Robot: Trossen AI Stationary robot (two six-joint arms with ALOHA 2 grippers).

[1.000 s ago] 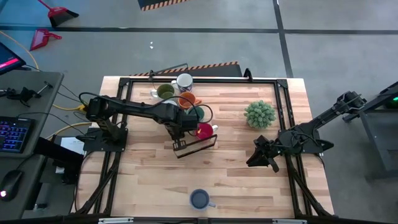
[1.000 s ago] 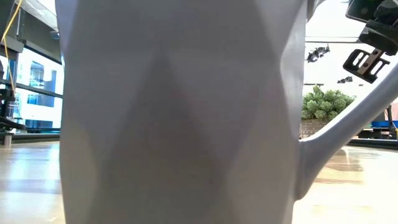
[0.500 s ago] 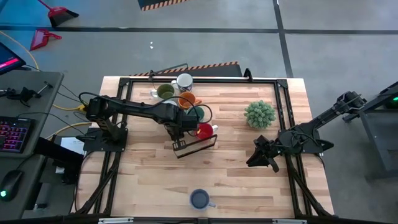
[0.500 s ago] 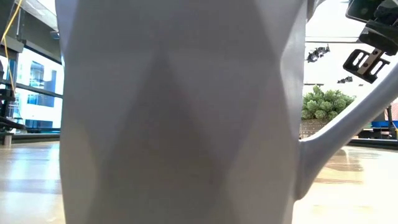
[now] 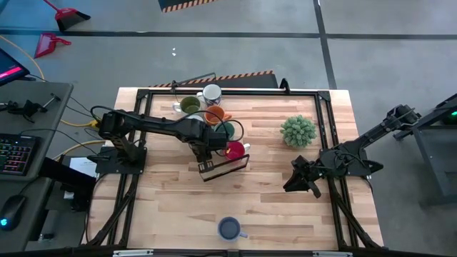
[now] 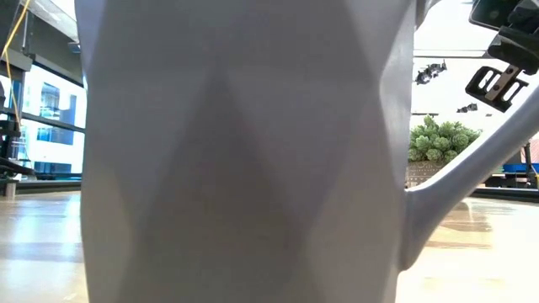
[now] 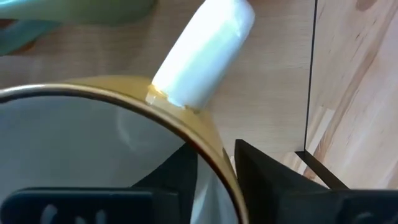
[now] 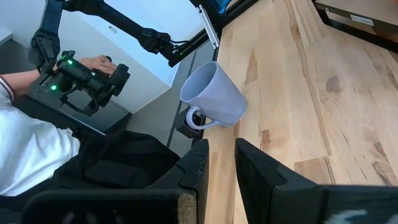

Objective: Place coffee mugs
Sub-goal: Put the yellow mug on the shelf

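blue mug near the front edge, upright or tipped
Upright: the high view looks straight down into the blue mug's round open mouth, handle out sideways.

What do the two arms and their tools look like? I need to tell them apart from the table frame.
Both arms, left arm and right arm, are dark, jointed and slender, built of black tubular links. Each ends in a black two-fingered tool: left tool, right tool. The fingers are flat, matte, blocky plates. Yellow cables run near the left base.
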